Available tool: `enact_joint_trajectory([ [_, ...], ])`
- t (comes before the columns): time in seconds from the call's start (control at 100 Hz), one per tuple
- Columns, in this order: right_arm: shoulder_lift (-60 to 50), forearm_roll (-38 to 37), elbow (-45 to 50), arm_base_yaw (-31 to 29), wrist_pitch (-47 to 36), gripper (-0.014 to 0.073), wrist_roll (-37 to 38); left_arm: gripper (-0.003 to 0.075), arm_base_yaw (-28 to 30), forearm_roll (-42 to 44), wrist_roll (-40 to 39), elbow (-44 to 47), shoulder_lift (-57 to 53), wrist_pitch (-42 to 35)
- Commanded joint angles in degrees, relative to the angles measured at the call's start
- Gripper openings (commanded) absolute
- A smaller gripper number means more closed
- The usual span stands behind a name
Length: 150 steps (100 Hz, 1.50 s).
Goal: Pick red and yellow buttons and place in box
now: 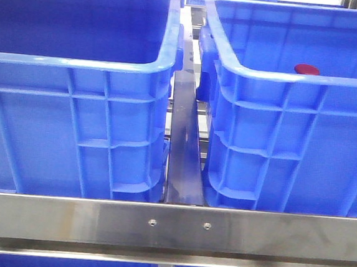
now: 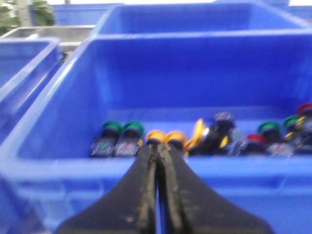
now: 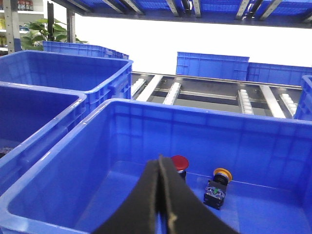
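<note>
While both arms hung above the crates, two big blue crates filled the front view side by side, with a dark metal rail running between them. The left crate showed only its deep blue walls from there, and the right crate had a bit of a red button peeking over its rim. A shiny steel bar crossed in front of both crates. Seen from the right wrist, the box had two buttons on its floor: the red button just behind the claw tips, and a yellow button on a black base near it, apart from the red one. Beyond that box lay a roller track and more blue crates. The right gripper hung over the box with its two black fingers pressed together and nothing between them. Seen from the left wrist, another blue crate held a blurry row of buttons along its floor: green-topped ones, two orange-yellow ones right past the claw tips, and red-topped ones farther along. The left gripper hung over that crate's near rim, its fingers also closed together, holding nothing.
</note>
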Motion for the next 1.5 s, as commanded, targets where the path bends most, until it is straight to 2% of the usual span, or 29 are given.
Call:
enact_joint_trajectory([
  [0.0, 0.4, 1.0, -1.5, 0.1, -0.7, -0.0060, -0.3, -0.0020, 0.4, 1.4, -1.0, 1.4, -2.5, -4.8],
  [0.15, 0.4, 1.0, -1.5, 0.1, -0.7, -0.0060, -0.3, -0.0020, 0.4, 7.2, -8.3, 7.7, -7.6, -9.1],
  [0.18, 0.4, 1.0, -1.5, 0.1, -0.7, -0.0060, -0.3, -0.0020, 0.4, 7.2, -8.3, 8.6, -7.4, -10.1],
  [0.22, 0.4, 1.0, -1.5, 0.1, -0.5, -0.0060, -0.3, -0.0020, 0.3, 7.2, -8.3, 8.2, -7.3, -6.9],
  [1.49, -0.7, 1.0, -0.6, 0.1, -0.5, -0.0060, -0.3, -0.0020, 0.3, 7.9, -8.1, 8.3, -7.3, -6.6],
])
